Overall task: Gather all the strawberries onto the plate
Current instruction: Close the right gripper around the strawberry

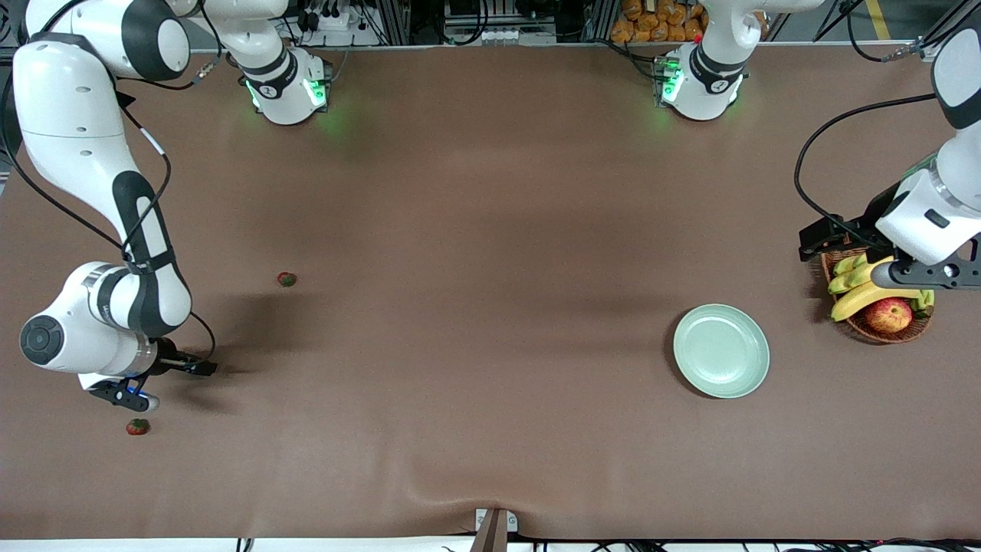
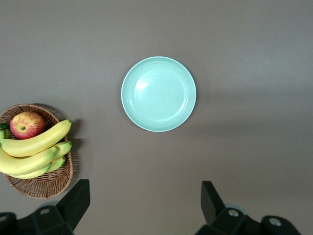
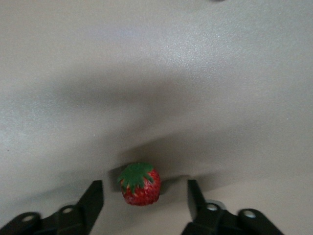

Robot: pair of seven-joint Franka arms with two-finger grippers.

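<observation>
A strawberry [image 3: 141,185] with a green cap lies on the brown cloth between the fingers [image 3: 96,196] of my right gripper [image 3: 145,190]. The jaws stand apart, with a gap on each side of the berry. In the front view that gripper [image 1: 126,397] is low at the right arm's end of the table, and a strawberry [image 1: 138,427] lies right beside it. Another strawberry [image 1: 287,279] lies farther from the camera. The mint-green plate [image 1: 721,350] holds nothing. My left gripper [image 1: 931,274] waits open over the basket, high above the table [image 2: 145,198].
A wicker basket [image 1: 881,331] with bananas [image 1: 866,295] and an apple [image 1: 889,314] stands beside the plate at the left arm's end of the table. The cloth has a raised fold [image 1: 460,491] near the front edge.
</observation>
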